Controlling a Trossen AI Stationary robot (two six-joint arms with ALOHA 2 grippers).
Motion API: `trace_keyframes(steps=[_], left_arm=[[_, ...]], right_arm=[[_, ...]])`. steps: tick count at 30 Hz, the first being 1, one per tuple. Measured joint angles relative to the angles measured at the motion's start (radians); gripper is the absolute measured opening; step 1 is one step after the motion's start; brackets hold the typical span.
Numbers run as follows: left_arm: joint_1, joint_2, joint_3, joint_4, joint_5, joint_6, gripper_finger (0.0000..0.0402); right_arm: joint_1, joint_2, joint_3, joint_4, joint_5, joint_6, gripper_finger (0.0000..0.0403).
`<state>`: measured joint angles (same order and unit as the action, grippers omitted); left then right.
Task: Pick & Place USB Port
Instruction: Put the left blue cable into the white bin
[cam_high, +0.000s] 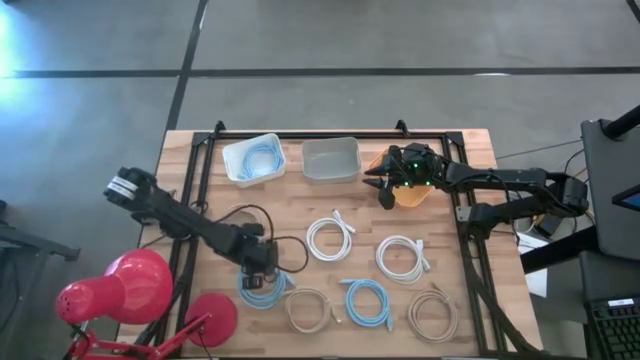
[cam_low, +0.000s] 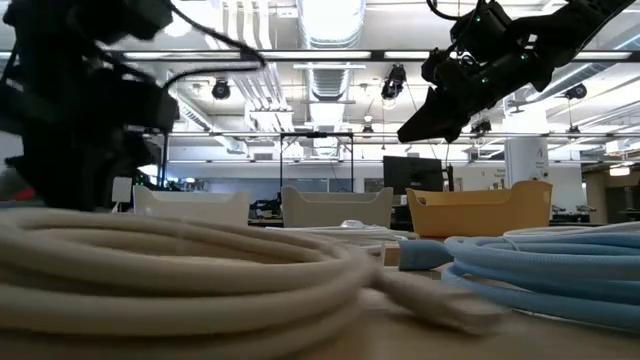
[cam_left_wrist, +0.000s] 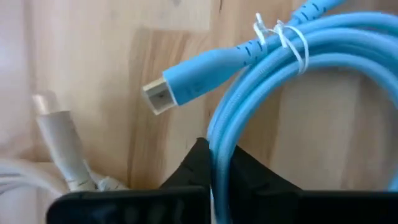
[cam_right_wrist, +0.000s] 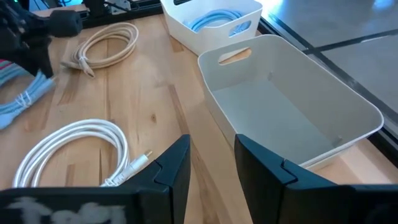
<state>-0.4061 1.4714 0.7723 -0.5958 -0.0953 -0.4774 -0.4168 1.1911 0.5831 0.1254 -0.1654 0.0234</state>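
The table (cam_high: 200, 160) carries three bins along its far edge and coiled cables across the front. The left gripper (cam_high: 258, 262) is down on a blue cable (cam_high: 262, 292), fingers pinched together on a strand of the coil, its plug (cam_left_wrist: 163, 98) lying free on the wood. This looks like the grasp; next comes a clean lift toward the white bin (cam_high: 252, 160). The right gripper (cam_high: 385, 190) waits above the empty bin (cam_high: 331, 160), fingers apart.

You're in a robotics lab: wooden bench (cam_high: 330, 205) in a black frame on concrete floor (cam_high: 330, 40), exposed ceiling ducts (cam_low: 330, 75) and strip lights (cam_low: 335, 20), a monitor (cam_low: 412, 172) on desks behind.
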Motion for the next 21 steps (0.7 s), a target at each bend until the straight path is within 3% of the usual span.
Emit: trace_keyframes(steps=[8, 17, 21], left_arm=[[0.007, -0.151, 0.013, -0.033, -0.218, 0.009, 0.0016], [0.077, -0.325, 0.046, -0.072, -0.810, 0.082, 0.0027], [0.193, -0.371, 0.042, -0.074, -0.951, 0.084, 0.0031]], right_arm=[[0.000, 0.000, 0.000, 0.006, 0.000, 0.000, 0.0118], [0.000, 0.000, 0.000, 0.013, 0.000, -0.030, 0.0118], [0.000, 0.000, 0.000, 0.016, 0.000, -0.036, 0.0118]])
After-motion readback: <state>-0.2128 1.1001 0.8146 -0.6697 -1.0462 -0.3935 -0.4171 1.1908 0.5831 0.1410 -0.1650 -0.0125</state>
